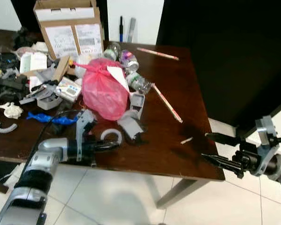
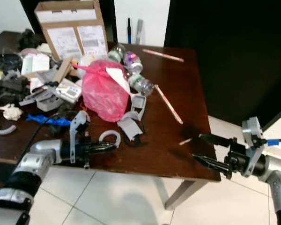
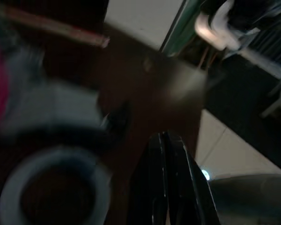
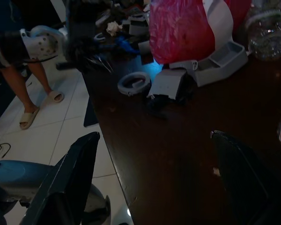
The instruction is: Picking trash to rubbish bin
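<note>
Right gripper [image 1: 214, 147] hovers with its two black fingers spread wide at the near right corner of the dark wooden table [image 1: 178, 93], while the left gripper [image 1: 113, 146] lies clenched at the front edge beside a white tape ring [image 1: 111, 136], with a pink plastic bag [image 1: 103, 91] among the trash mid-table. Left wrist view, blurred, shows closed fingers [image 3: 166, 187] beside the ring. Right wrist view shows spread fingers [image 4: 70, 183] facing the bag and a person's sandalled feet [image 4: 35, 110].

Head views: high, looking down over tabletop [image 1: 178, 93]. Wrist views: close along fingers, sharing white ring [image 4: 133, 83].
</note>
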